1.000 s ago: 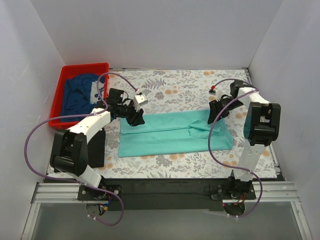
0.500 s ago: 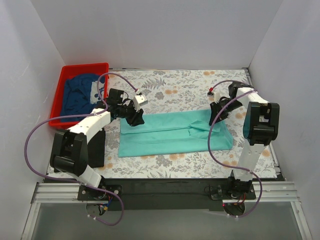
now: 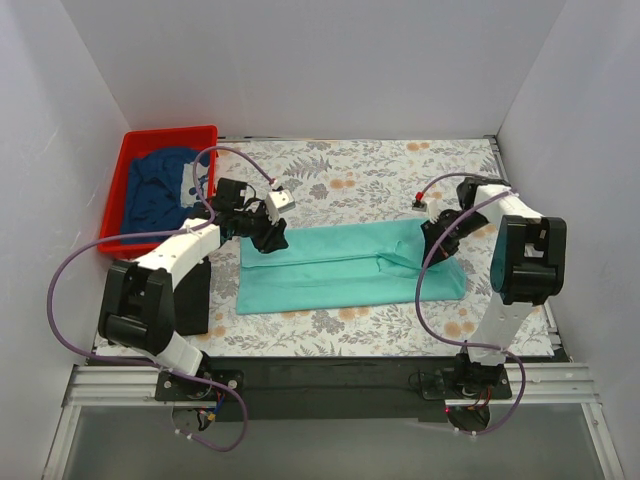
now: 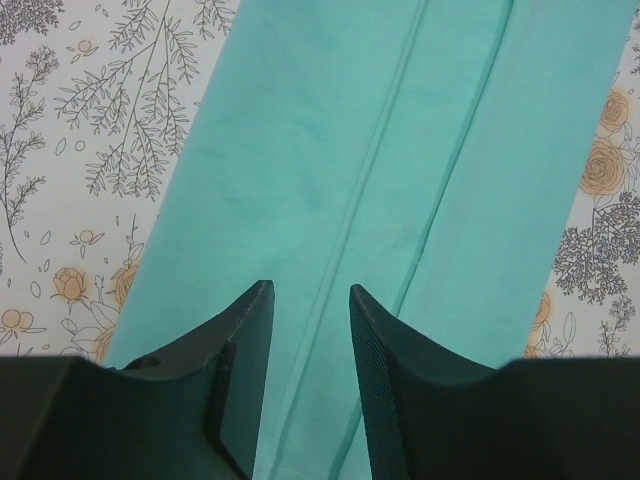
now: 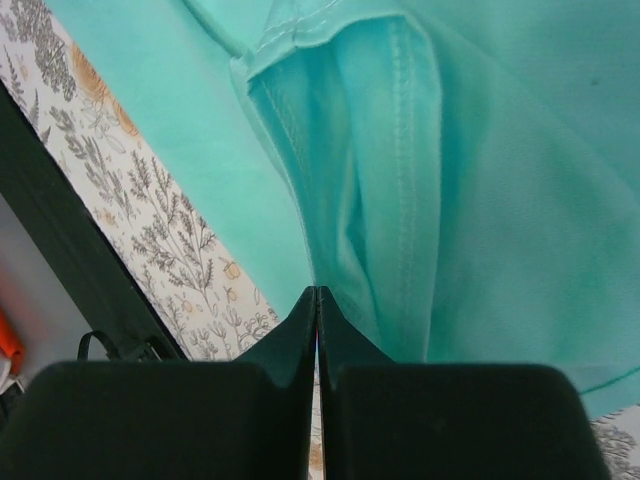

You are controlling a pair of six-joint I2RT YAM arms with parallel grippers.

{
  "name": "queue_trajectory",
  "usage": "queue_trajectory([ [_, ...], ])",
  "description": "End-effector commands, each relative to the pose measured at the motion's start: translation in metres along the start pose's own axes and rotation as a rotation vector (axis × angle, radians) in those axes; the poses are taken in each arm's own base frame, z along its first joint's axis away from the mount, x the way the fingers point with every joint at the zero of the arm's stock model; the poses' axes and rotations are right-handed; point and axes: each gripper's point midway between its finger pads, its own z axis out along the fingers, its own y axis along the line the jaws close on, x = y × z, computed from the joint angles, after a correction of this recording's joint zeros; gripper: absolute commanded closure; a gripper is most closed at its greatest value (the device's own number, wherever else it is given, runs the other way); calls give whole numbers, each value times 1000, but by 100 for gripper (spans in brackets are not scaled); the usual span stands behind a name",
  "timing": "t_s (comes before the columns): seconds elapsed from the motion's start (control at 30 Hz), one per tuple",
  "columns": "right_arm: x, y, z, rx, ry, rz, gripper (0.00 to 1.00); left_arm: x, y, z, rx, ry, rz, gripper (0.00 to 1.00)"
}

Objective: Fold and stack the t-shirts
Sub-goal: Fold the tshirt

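A teal t-shirt (image 3: pixel 340 265) lies folded into a long strip across the floral table cover (image 3: pixel 340 170). My left gripper (image 3: pixel 270 238) hovers at the strip's left end. In the left wrist view its jaws (image 4: pixel 310 290) stand apart, open, with flat teal cloth (image 4: pixel 330 150) showing between them. My right gripper (image 3: pixel 435 235) is at the strip's right end. In the right wrist view it (image 5: pixel 318 292) is shut, with a bunched hem of the teal shirt (image 5: pixel 400 150) running into its tips. A navy t-shirt (image 3: pixel 155 185) lies crumpled in the red bin.
The red bin (image 3: pixel 170 133) stands at the back left, beside the left arm. White walls close in the table on three sides. Purple cables loop off both arms. The table's black front edge (image 5: pixel 60 220) shows in the right wrist view.
The right gripper has closed from open onto the shirt's right end and shifted slightly nearer. The left arm and gripper have not moved.
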Motion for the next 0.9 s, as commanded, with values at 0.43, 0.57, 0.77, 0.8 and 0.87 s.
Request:
queue_trajectory([
  [0.43, -19, 62, -22, -116, -18, -237, 85, -11, -2, -10, -20, -29, 38, 65],
  [0.57, -63, 33, -28, -41, -126, -115, 82, -12, -2, -11, -22, -31, 36, 65],
  [0.77, -89, -6, -23, 117, -169, -49, 83, -10, -3, -12, -28, -26, 35, 65],
  [0.8, -87, -12, -19, 139, -150, -36, 83, -9, -3, -12, -27, -24, 33, 65],
  [0.87, -91, -15, -11, 166, -149, -38, 83, -8, -4, -11, -24, -23, 29, 65],
])
